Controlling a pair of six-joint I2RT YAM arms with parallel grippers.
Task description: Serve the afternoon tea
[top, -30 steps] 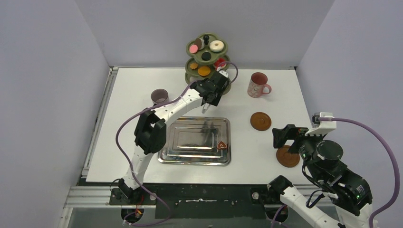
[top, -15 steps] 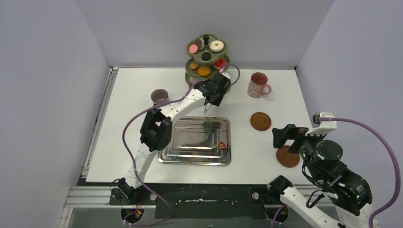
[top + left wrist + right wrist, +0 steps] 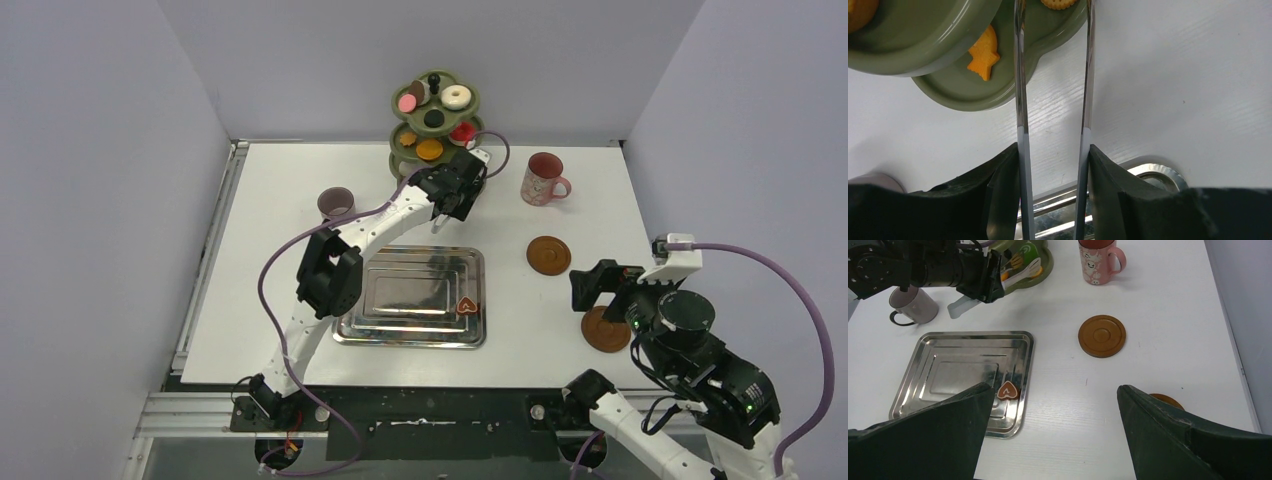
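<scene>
Three-tier stand point(image 3: 399, 162): far edge of the table, sweets on every tier.
Left gripper point(image 3: 1053, 162): pinching metal tongs point(image 3: 1020, 100). The tips are over the bottom tier and run off my wrist view, so I cannot tell if they hold anything.
Mugs: pink mug point(image 3: 543, 180) right of the stand, mauve mug point(image 3: 336, 203) left of it.
Coasters: far coaster point(image 3: 548, 255) and near coaster point(image 3: 605, 330), both bare.
Right gripper point(image 3: 1054, 390): spread wide, empty, beside the near coaster.
Steel tray point(image 3: 410, 290): centre, with a heart sweet point(image 3: 466, 306) on it.
</scene>
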